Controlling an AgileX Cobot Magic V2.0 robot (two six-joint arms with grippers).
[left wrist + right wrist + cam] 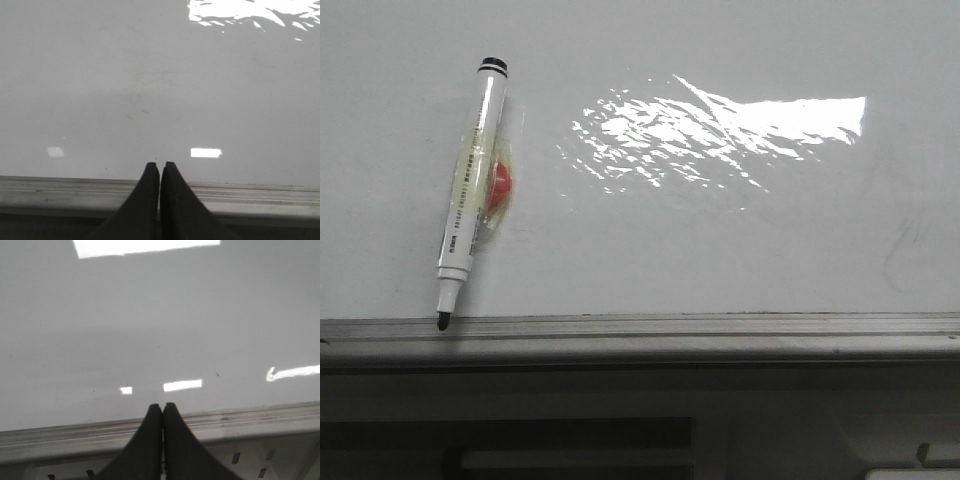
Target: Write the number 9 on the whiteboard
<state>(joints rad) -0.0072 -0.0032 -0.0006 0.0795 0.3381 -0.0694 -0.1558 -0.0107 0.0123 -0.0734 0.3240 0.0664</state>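
**Gloss, brushed metal, plastic**

The whiteboard (740,250) is glossy and smooth, mirroring a bright glare. Its ledge (720,328) looks like dull grey brushed metal. The marker (472,190) has a shiny white plastic barrel. Both grippers' jaws look matt black.

— What do you see on the whiteboard (720,250)?
— I see a marker (470,195) lying on its left part, tip toward me, touching the ledge (670,328) along the near edge.
— Anything beside it?
— A glare patch (720,135) to its right, well apart, farther back.
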